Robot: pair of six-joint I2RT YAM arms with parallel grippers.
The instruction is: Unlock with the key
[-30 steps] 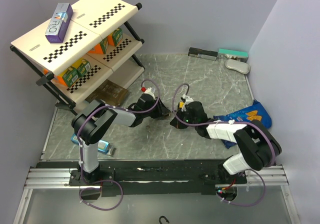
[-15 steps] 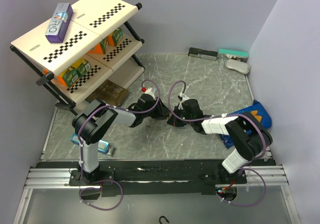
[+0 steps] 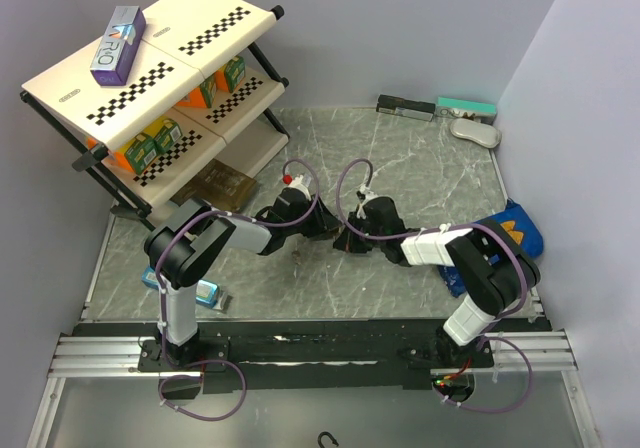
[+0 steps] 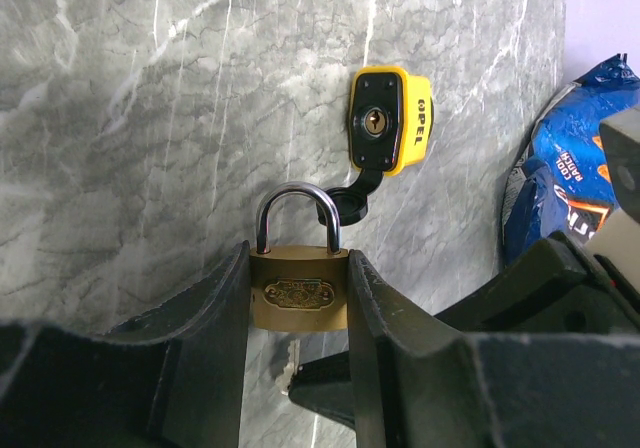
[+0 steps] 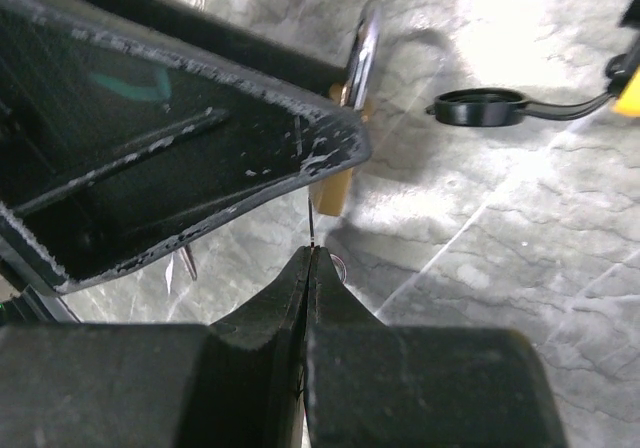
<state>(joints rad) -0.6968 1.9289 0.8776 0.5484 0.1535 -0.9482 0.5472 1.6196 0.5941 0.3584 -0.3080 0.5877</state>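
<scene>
- grey marble-patterned table top [image 3: 420, 168]: carries everything listed below.
- cream shelf rack with black-and-white chequered strips and a black frame [image 3: 190, 28]: stands at the far left corner. orange and green cartons sit on its lower tiers, and a purple box [image 3: 118, 43] lies on top.
- blue crinkled snack bag [image 3: 510, 230]: lies at the right side of the table, beside the right arm.
- left gripper [image 4: 298, 268]: at the table centre, jaws partly closed and clamped on both flanks of the brass padlock body.
- right gripper [image 5: 310, 258]: meets the left gripper tip to tip from the right. its jaws are pressed fully together, pinching the thin edge of the key.
- yellow rubber-jacketed padlock with a black keyhole face [image 4: 388, 120]: lies flat on the table beyond the left gripper and is not held. its round black dust cap [image 5: 480, 108] is flipped open on a tether and lies just beside the brass padlock's shackle.
- small brass padlock with a steel shackle [image 4: 298, 293]: held in the left gripper, shackle closed and pointing away from the wrist.
- silver key [image 4: 290, 368]: at the underside of the brass padlock, its blade running up from the right fingertips. how deep it sits in the keyhole cannot be told.
</scene>
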